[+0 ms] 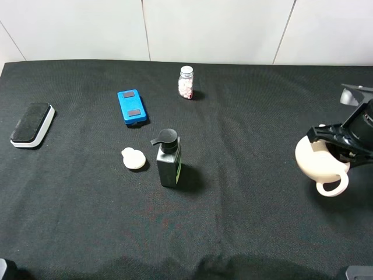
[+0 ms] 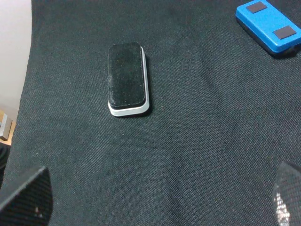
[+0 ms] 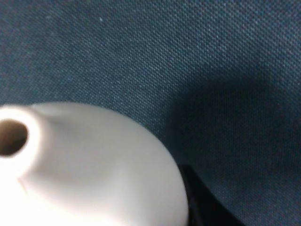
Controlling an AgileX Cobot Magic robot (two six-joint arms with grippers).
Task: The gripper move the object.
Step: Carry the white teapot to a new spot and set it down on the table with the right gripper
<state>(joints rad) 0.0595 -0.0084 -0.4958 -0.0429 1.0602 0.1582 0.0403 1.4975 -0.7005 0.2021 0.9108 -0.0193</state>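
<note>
The cream-beige pot is at the far right of the black cloth, tilted, with its loop handle toward the front. My right gripper is shut on the pot at its rim. In the right wrist view the pot fills the lower left, its small spout shows a brownish opening, and one dark finger lies against its side. My left gripper is open and empty, and only its two fingertips show, above the cloth near the left edge.
A black eraser on a white base lies far left and also shows in the left wrist view. A blue box, a small pill bottle, a dark pump bottle and a small cream disc stand mid-table.
</note>
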